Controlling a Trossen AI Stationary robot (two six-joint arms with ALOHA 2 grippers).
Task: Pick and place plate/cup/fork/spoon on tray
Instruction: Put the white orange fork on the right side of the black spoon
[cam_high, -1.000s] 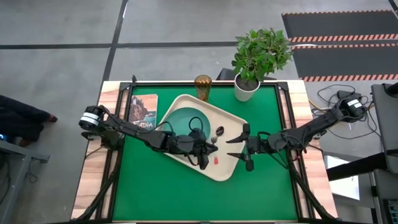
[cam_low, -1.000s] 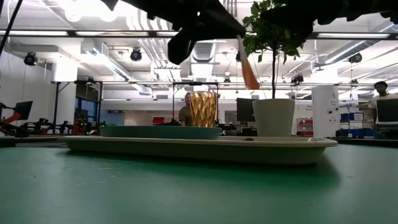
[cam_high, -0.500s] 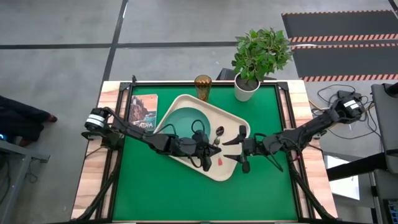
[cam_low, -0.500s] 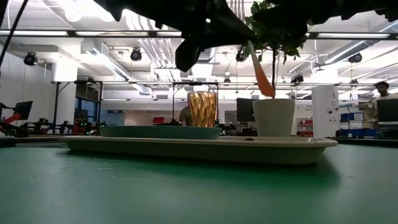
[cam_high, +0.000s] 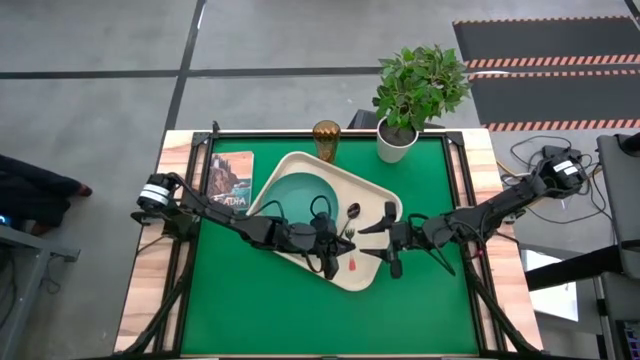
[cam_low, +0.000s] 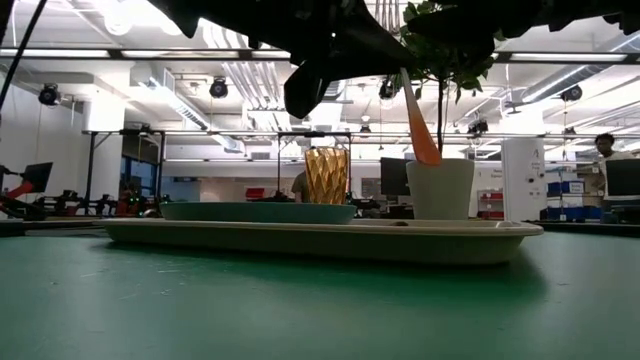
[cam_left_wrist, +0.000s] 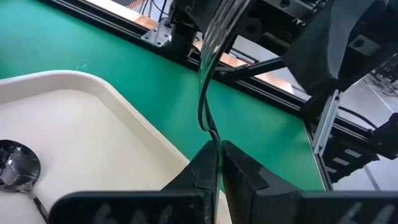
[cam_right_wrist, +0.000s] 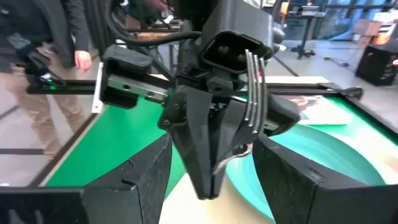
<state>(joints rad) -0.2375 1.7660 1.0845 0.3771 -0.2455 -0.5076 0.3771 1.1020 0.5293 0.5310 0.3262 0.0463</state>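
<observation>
The fork (cam_high: 347, 246) is held clamped, handle down, by the left gripper (cam_high: 335, 243) over the tray (cam_high: 375, 270) for placing beside the spoon (cam_high: 353, 210), the right gripper (cam_high: 381, 239) being kept half open, empty.

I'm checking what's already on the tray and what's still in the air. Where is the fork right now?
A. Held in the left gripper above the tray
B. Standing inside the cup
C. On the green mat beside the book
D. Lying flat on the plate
A: the left gripper is shut on the fork, whose red-pink handle hangs tilted above the tray without touching it.
</observation>
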